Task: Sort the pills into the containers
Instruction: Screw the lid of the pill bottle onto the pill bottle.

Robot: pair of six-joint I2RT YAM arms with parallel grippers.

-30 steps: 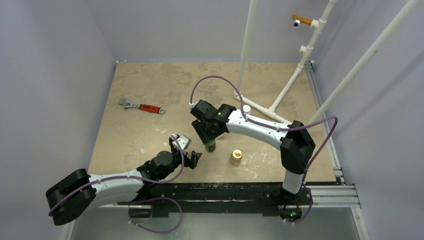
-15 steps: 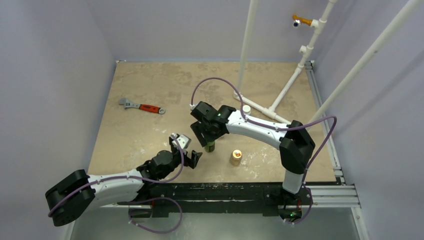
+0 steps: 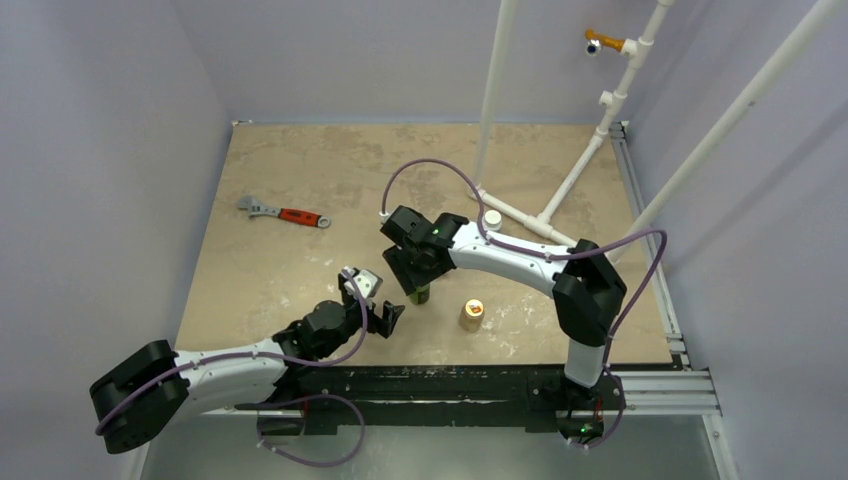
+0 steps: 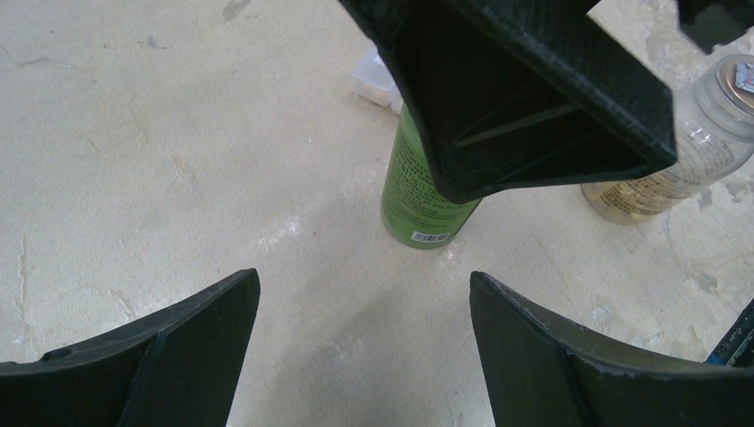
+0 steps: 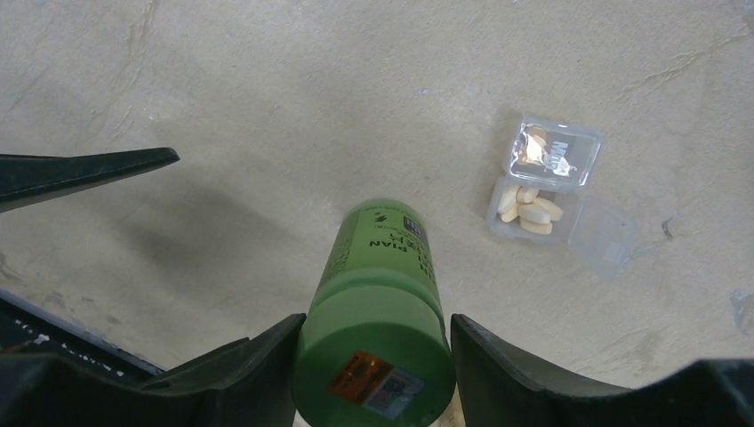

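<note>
1. Two fingers of our right gripper (image 5: 377, 331) flank the cap of the green bottle (image 5: 381, 253); we cannot tell whether they clamp it.
2. Our left gripper (image 4: 363, 283) hangs wide open, holding nothing.
3. Pale pills (image 5: 529, 211) lie inside the clear case (image 5: 569, 142), which sits on the table (image 5: 267, 98) near the bottle, not touching it.

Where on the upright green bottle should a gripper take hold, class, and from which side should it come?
Grip the green bottle at its round cap, coming straight down from above: it stands upright, so two fingers can close across the cap. The right gripper straddles it.
</note>
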